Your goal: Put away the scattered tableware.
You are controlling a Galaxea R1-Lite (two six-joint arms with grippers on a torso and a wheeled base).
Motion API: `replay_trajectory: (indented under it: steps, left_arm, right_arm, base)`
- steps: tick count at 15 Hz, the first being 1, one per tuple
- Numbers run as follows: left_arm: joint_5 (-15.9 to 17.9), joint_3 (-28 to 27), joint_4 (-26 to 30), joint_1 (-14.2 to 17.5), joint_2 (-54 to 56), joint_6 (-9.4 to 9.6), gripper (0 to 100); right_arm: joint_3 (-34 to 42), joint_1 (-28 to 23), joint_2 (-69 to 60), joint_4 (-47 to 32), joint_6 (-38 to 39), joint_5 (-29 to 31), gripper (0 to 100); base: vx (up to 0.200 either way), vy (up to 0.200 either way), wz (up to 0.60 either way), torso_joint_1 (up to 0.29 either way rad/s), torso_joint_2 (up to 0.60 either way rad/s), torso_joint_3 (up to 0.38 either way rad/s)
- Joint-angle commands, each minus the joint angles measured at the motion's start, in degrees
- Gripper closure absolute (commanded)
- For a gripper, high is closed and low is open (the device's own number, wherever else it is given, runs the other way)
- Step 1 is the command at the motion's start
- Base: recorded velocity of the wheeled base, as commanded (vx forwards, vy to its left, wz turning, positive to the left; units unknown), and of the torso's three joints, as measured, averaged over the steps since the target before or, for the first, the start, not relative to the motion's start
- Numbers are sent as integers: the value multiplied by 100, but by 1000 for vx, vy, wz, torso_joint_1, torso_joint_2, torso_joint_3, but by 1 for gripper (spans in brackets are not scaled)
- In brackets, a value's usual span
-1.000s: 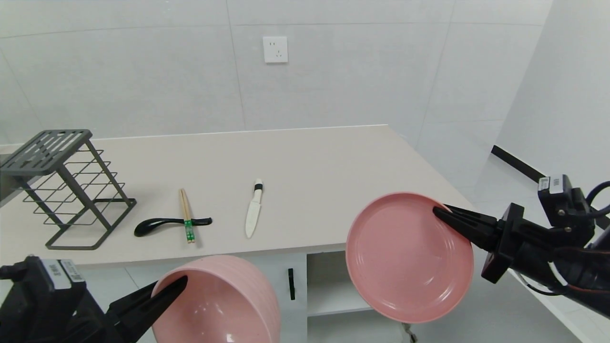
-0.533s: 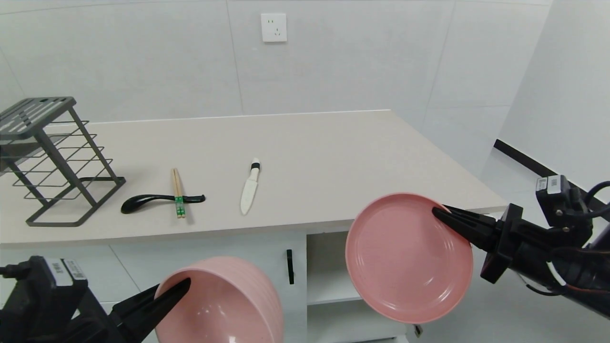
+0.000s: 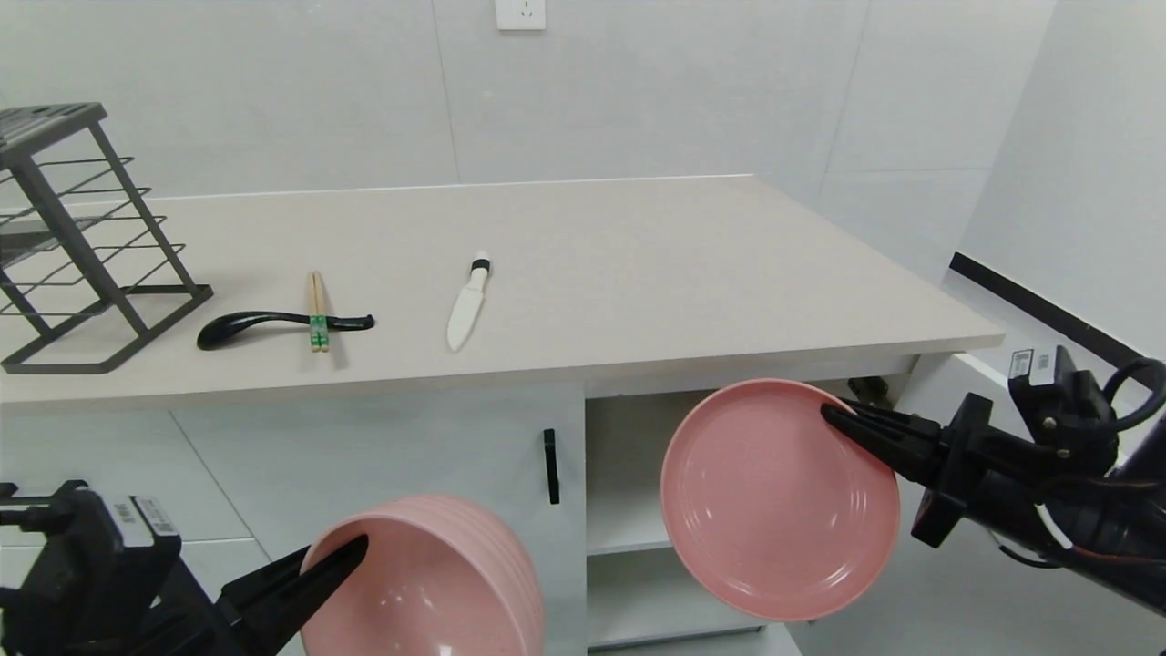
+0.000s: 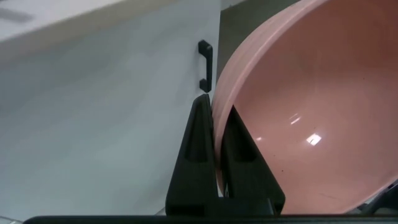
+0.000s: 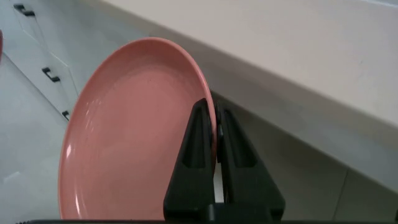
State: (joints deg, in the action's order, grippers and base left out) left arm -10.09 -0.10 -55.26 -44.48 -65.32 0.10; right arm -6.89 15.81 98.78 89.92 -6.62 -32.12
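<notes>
While my left gripper (image 3: 353,545) clamps the bowl (image 3: 437,583) below the counter (image 3: 638,273), my right gripper (image 3: 831,415) pinches the plate (image 3: 774,501) there too.

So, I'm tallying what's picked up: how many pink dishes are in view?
2. A pink bowl in the left gripper, low before the cabinet door; a pink plate in the right gripper, before the open cabinet shelves. None looks hidden.

Scattered tableware
Tilted: pink bowl (image 3: 437,583) near left, pink plate (image 3: 774,501) near right; farther left, chopsticks (image 3: 315,292) across black spoon (image 3: 239,321), probably a knife (image 3: 466,305).
</notes>
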Motion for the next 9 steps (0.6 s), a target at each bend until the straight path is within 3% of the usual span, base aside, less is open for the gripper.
replay_trajectory:
  steps: [1,7,9]
  left_arm:
    - [-1,1,-2,1,-16,-1,100]
    - [-1,1,-29,54,-218,-10,100]
    - [-1,1,-29,63,-262,-19,100]
  right_arm:
    - [30,1,150,8,-50,-5,100]
    - [30,-8,475,8,-50,4,100]
    - [30,-8,678,8,-41,4,100]
  base:
    - [0,0,0,-105,452,349]
    - [0,0,0,-58,443,385]
    - [0,0,0,-1,126,116]
